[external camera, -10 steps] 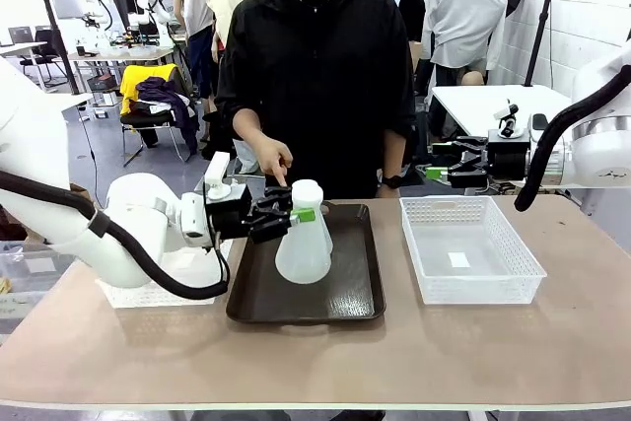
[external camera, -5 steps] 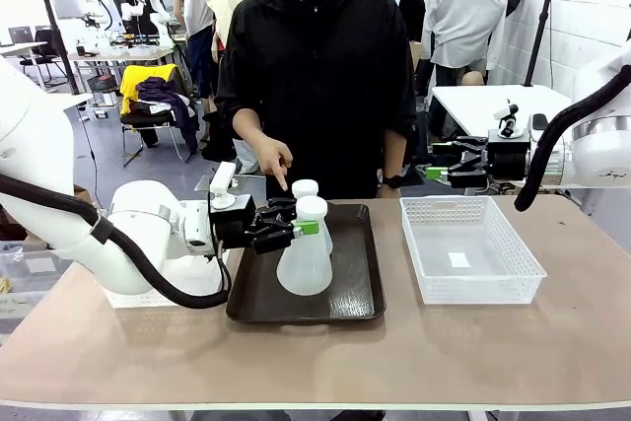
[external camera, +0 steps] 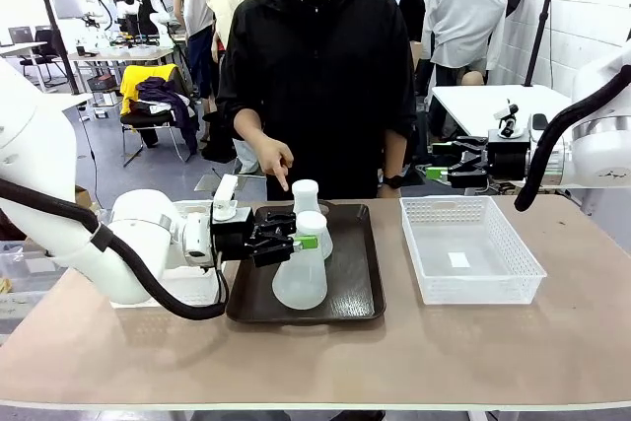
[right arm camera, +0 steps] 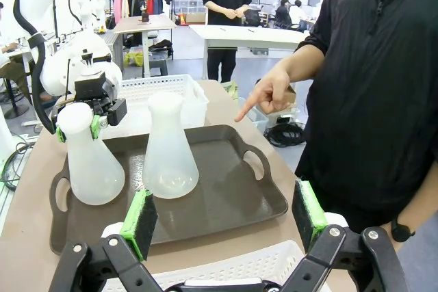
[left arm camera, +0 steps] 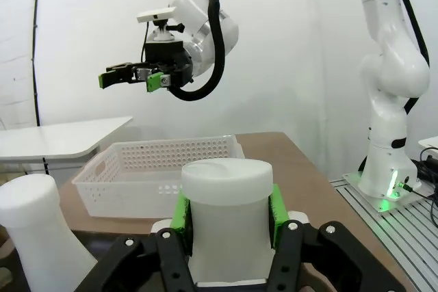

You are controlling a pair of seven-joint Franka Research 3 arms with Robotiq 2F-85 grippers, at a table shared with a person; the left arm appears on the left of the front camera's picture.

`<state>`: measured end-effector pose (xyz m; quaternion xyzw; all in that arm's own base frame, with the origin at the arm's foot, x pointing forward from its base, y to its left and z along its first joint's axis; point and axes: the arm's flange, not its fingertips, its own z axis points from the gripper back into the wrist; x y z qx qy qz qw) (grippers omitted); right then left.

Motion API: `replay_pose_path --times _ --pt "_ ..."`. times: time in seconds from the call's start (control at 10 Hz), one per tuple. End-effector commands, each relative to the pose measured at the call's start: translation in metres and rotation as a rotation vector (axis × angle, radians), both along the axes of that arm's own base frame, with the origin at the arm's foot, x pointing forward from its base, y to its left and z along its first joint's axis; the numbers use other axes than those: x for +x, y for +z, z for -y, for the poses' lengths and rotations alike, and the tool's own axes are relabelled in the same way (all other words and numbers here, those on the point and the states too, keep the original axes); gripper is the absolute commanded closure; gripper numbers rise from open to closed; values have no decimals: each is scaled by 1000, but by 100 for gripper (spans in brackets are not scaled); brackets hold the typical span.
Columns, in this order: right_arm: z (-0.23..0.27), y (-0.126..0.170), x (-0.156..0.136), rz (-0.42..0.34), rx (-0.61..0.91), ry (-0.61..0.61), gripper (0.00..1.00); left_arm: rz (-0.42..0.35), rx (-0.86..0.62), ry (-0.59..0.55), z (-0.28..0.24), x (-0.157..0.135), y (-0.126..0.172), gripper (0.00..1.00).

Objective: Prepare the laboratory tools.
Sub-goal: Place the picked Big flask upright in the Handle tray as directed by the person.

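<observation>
My left gripper (external camera: 301, 241) is clamped on the neck of a frosted-white conical plastic flask (external camera: 300, 278) near the middle of the dark brown rectangular tray's (external camera: 363, 295) front edge. It looks lowered onto the tray, so I should open and release it, in front of the second frosted flask (external camera: 312, 216). My right gripper (right arm camera: 226, 222) hangs spread apart.

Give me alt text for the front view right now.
The left gripper is shut on the neck of the near flask over the dark brown tray, beside the second flask. Across the table, a person's hand points down toward them. The right gripper hangs open above the white basket.
</observation>
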<state>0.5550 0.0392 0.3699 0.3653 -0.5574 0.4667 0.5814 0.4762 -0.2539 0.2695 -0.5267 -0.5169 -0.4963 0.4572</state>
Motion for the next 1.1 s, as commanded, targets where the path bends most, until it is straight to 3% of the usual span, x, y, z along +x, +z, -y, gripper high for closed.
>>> replay_pose_path --times 0.0,0.2,0.3,0.7,0.8,1.0 --pt "-1 1 1 -9 -10 10 0 11 11 23 3 -5 -5 100" --pt "-1 1 1 -9 -10 10 0 7 10 27 3 -3 -6 100" --pt "-1 1 1 -9 -10 10 0 -7 12 30 2 -3 -6 85" --pt "-1 1 1 -9 -10 10 0 14 34 42 -2 -2 -3 7" --pt "-1 1 1 -9 -10 10 0 1 30 37 -3 -1 -2 0" --pt "-1 1 1 -9 -10 10 0 5 53 49 -8 0 1 0"
